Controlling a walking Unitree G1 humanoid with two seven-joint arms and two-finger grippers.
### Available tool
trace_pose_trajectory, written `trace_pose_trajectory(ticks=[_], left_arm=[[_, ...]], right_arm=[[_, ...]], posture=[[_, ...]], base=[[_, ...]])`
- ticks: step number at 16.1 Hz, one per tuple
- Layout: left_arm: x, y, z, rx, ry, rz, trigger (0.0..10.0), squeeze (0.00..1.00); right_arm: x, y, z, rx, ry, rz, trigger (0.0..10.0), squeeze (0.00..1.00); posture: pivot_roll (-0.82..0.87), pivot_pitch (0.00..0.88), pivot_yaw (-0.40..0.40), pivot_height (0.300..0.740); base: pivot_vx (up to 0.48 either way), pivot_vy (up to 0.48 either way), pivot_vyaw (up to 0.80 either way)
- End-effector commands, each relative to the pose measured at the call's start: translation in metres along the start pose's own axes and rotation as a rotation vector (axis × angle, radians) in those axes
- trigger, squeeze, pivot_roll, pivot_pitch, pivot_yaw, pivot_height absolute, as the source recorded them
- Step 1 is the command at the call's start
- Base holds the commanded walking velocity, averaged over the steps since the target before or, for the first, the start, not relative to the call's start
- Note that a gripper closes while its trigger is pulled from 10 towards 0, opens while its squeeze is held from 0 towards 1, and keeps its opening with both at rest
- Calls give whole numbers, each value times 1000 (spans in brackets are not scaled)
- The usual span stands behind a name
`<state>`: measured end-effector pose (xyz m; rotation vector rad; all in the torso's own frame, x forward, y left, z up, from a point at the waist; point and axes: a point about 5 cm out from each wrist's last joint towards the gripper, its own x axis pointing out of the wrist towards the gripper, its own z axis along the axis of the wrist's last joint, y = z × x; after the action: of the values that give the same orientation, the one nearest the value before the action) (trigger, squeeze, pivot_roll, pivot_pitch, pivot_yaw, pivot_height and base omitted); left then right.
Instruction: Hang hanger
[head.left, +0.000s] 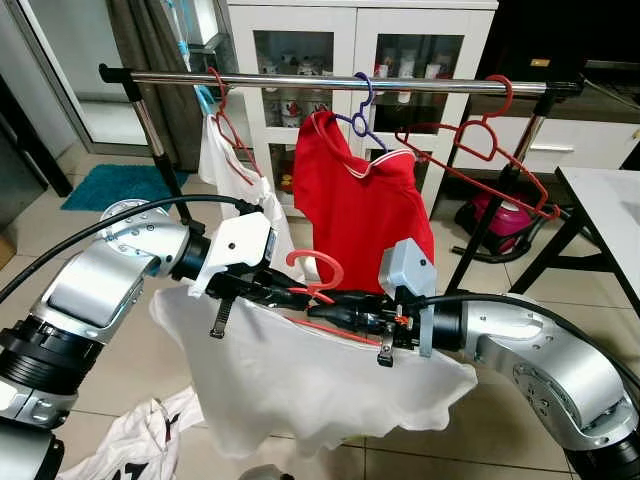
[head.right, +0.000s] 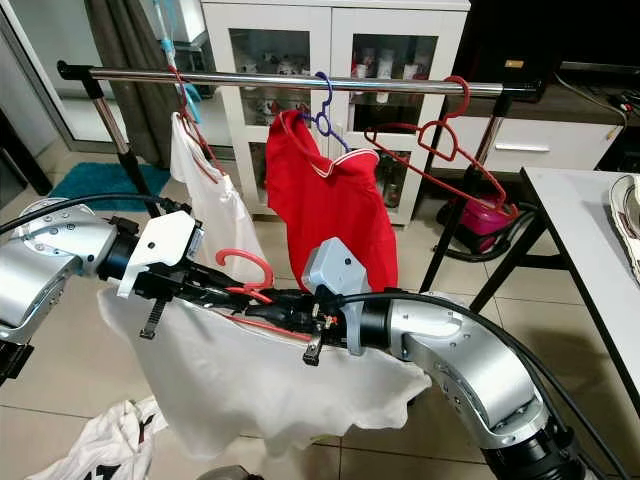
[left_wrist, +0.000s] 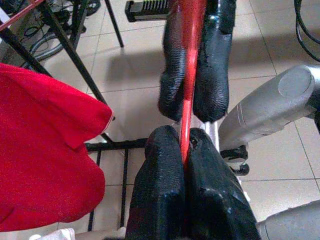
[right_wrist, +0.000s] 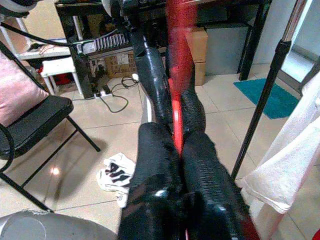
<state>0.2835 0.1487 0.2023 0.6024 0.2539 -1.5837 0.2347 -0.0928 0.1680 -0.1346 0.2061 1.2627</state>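
Both grippers are pinching the same red hanger (head.left: 318, 283) in front of the robot, well below the clothes rail (head.left: 340, 82). A white garment (head.left: 300, 375) is draped on that hanger and sags down toward the tiled floor. The left gripper (head.left: 283, 290) comes in from the robot's left with its jaws closed tight on the hanger's red bar, and in the left wrist view the left gripper's fingers (left_wrist: 165, 195) have the bar squeezed between them with basically no gap. The right gripper (head.left: 345, 312) reaches in from the other side, jaws also clamped on the bar, tip to tip with the left one. The hanger's hook sticks up between the two grippers, not touching the rail.

On the rail itself: a white shirt (head.left: 235, 175) on a red hanger at the left end, a red shirt (head.left: 350, 205) on a purple hanger (head.left: 362, 110) in the middle, and an empty red hanger (head.left: 480, 150) hanging tilted toward the right. Another white cloth with dark print (head.left: 140, 440) is crumpled on the floor, and there's a white table (head.left: 610, 205) at the right.
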Motion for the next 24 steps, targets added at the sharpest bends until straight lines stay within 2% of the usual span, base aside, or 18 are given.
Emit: trace_pose_trajectory(ticks=[1,2,3,4,5,9,12,13,14,15,16,17,18,19,20,22,24], left_arm=[[-7,8,12,53,-58,71,0,0],[-7,5,13,28,-97,47,10000,0],[-8,4,13,19,-118,42,10000,0],[-9,4,13,13,-140,51,10000,239],[-10,3,12,8,-150,56,10000,1000],[-22,1,12,-10,-185,109,10000,1000],[-37,-5,10,-66,-250,250,10000,1000],[-43,-10,2,-126,-235,349,10000,1000],[-48,-18,-8,-176,-219,429,10000,659],[-52,-28,-15,-223,-221,501,10000,51],[-53,-32,-20,-254,-228,578,10000,0],[-52,-39,-28,-315,-233,709,10000,0],[-46,-44,-37,-368,-228,829,10000,0],[-42,-46,-43,-399,-222,904,10000,0],[-29,-50,-60,-487,-214,1090,10000,0],[-17,-58,-68,-518,-198,1187,10000,0],[-11,-59,-69,-543,-192,1214,10000,0]], right_arm=[[3,7,-1,9,-1,43,0,0],[2,7,-2,6,7,39,0,0],[0,6,-4,3,12,33,0,0],[-1,5,-4,3,12,26,0,0],[-2,4,-5,5,12,19,0,0],[-7,4,-14,18,38,-11,0,0],[-13,4,-30,54,73,-78,0,0],[-15,3,-39,87,72,-150,0,0],[-16,2,-46,118,67,-221,0,0],[-16,2,-51,145,49,-293,0,0],[-16,-1,-52,153,33,-366,0,0],[-14,-4,-52,172,-13,-467,745,0],[-12,-8,-50,199,-59,-557,10000,0],[-11,-11,-49,211,-79,-607,10000,0],[-12,-18,-46,216,-118,-725,10000,0],[-17,-24,-47,189,-112,-815,10000,0],[-19,-25,-52,165,-79,-827,10000,0]], posture=[[-49,0,56,740],[-49,0,58,740],[-50,0,60,740],[-50,0,60,740],[-51,0,62,740],[-50,0,67,740],[-46,0,68,740],[-43,0,71,740],[-40,0,71,740],[-35,0,75,740],[-35,0,75,740],[-35,0,75,740],[-21,0,76,740],[-18,0,73,740],[-15,0,73,740],[-17,0,75,740],[-21,0,79,740]], base=[[0,0,0],[0,0,0],[0,0,0],[0,0,0],[0,0,0],[0,0,0],[0,0,0],[0,0,0],[0,0,0],[0,0,0],[0,0,0],[0,0,0],[0,0,0],[0,0,0],[0,0,0],[0,0,0],[0,0,0]])
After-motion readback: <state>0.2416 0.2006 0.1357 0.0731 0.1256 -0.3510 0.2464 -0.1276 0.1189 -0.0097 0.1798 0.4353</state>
